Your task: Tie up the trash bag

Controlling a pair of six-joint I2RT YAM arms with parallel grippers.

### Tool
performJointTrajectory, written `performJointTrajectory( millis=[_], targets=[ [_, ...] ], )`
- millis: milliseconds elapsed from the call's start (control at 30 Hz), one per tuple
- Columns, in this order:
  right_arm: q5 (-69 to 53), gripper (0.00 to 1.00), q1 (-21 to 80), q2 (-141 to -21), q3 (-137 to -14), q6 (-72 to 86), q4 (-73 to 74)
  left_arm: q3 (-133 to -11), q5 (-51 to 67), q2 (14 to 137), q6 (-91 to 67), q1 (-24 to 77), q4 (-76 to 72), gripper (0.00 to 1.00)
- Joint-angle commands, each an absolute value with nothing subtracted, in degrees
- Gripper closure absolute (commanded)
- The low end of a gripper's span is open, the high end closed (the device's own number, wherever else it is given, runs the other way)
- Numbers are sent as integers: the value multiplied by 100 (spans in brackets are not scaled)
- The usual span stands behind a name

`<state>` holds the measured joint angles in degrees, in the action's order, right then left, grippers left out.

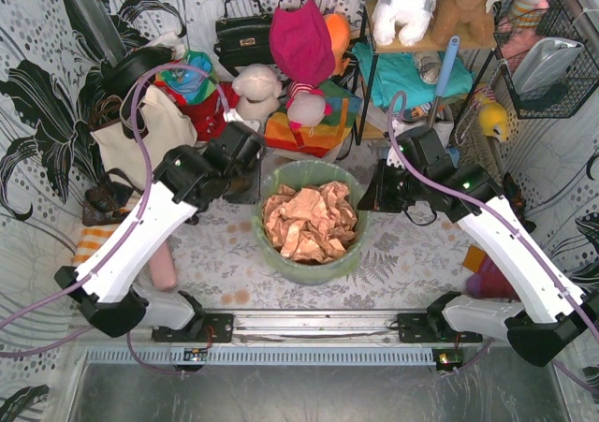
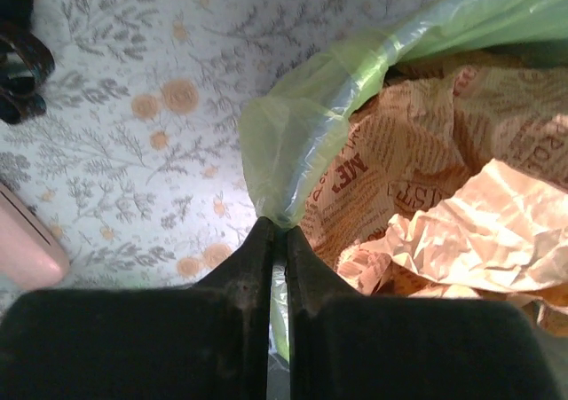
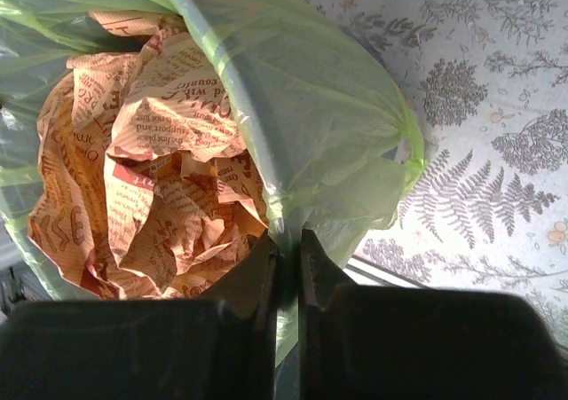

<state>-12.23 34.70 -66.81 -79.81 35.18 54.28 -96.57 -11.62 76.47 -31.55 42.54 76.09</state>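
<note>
The left gripper (image 2: pixel 277 233) and right gripper (image 3: pixel 286 240) are each clamping tight on opposite rim folds of the bag (image 1: pixel 309 268), sitting open on the worktop (image 1: pixel 215 254), probably to draw its mouth together for tying.

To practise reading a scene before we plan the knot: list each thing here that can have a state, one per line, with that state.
trash bag, mouth open, not yet tied, rim pinched on two opposite sides
left hand, shut on the trash bag's rim
right hand, shut on the trash bag's rim
crumpled paper, crumpled, piled inside the trash bag
</note>
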Motion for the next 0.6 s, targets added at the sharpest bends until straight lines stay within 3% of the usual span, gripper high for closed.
performJointTrajectory(
  millis=[0, 167, 333, 500, 567],
  targets=[
    [-1103, 100, 3534, -6518, -7742, 4125, 4342, -10121, -813, 8001, -2441, 3702, 6718, 90],
    [-754, 96, 3534, -6803, -7779, 4007, 4044, -10034, -589, 8124, -2163, 3374, 6733, 81],
    [-319, 89, 3533, -7273, -8050, 3797, 4017, -9950, -777, 7980, -2215, 3278, 6741, 53],
    [-196, 76, 3533, -7369, -8272, 3735, 4066, -9989, -722, 7936, -2294, 3199, 6691, 50],
    [-158, 64, 3533, -7310, -8380, 3736, 4156, -10060, -781, 7916, -2311, 3199, 6764, 50]
  ],
)
